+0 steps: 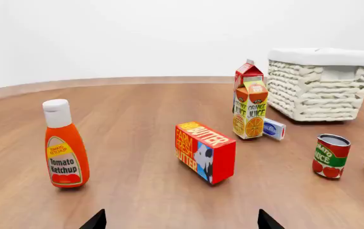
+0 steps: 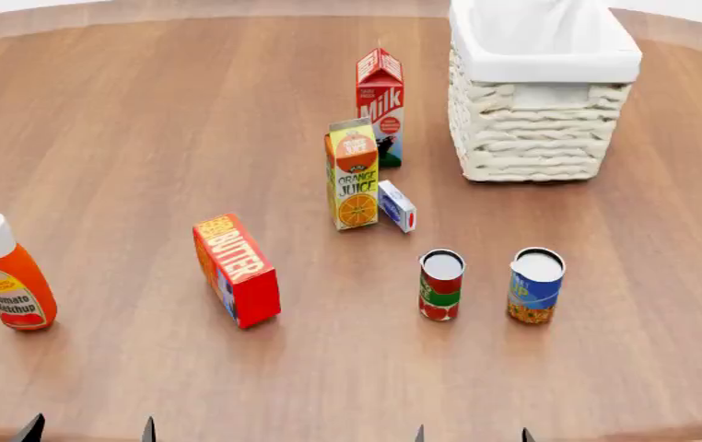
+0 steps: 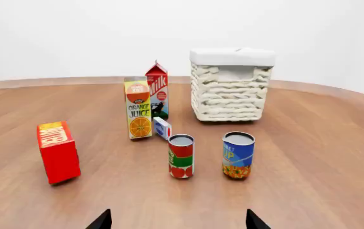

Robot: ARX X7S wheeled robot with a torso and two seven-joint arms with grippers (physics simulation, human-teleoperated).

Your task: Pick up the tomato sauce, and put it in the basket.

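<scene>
The orange bottle, ahead of the left pincer, reads "Tomato Ketchup"; the red box, ahead of it toward its other fingertip, reads "FARM FRESH BUTTER"; the yellow carton farther off reads "ORANGE JUICE"; the red carton behind it reads "Milk"; the can labels are only partly in view.

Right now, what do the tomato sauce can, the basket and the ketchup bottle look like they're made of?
The tomato sauce looks like a metal tin: dull silver top, glossy red-and-green paper-like label. The basket looks like cream woven wicker, with ribbed strands and a matte white cloth liner folded over its rim. The ketchup bottle looks like smooth orange plastic with a white cap, though glass can't be excluded.
</scene>
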